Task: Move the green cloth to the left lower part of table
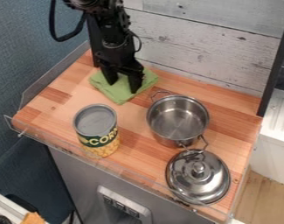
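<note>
Camera view: the green cloth (118,93) lies directly under the hand (122,87), in the upper left of the frame, on the wooden counter (56,107). The hand points down, its fingers spread apart with cloth visible between them; whether they touch it I cannot tell. The cloth is folded, fairly flat, its edges uneven. Below it stands a corn can (97,131); to its lower right, a steel pot (178,120).

Corn can (98,130) upright on the wooden tabletop (132,127), left of an open metal pot (178,119). Metal lid (198,175), knob up, lies just beside pot, nearer the camera. Whitewashed plank wall (196,43) behind.
</note>
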`<state>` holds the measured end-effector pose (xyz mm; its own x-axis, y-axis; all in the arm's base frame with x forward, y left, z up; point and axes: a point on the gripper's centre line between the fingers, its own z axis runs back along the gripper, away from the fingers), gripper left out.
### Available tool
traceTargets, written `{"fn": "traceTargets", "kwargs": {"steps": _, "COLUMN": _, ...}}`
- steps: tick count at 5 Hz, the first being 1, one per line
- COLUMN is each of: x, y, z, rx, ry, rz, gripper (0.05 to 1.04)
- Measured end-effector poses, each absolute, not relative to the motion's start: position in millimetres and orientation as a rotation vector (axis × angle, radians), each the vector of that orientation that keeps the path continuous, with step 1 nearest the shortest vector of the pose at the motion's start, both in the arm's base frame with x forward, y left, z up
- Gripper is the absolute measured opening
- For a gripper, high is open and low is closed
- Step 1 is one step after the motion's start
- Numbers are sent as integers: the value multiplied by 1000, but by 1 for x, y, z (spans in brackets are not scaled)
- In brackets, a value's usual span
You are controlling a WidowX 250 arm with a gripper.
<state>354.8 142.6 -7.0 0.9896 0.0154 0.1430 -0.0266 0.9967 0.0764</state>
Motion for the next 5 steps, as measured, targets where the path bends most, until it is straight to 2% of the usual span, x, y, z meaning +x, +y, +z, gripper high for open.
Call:
{"fn": "traceTargets", "kwargs": {"steps": 2, "x": 273, "y": 193, "z": -6, "rx": 46, "ry": -50, "rz": 142, "gripper": 1001}}
{"fn": "traceTargets", "kwargs": {"steps": 3, "x": 245, "y": 201, "z": -4, "rx": 25, "ry": -25, "rz": 162, "gripper": 999}}
{"fn": "traceTargets", "kwargs": {"steps": 4, "x": 236, "y": 203, "z": -1, "rx": -4, "ry": -7, "rz": 176, "gripper": 999}}
{"fn": "traceTargets", "kwargs": {"steps": 5, "x": 246, "y": 199, "z": 22, "rx": -8, "ry": -42, "rz": 163, "gripper": 998}}
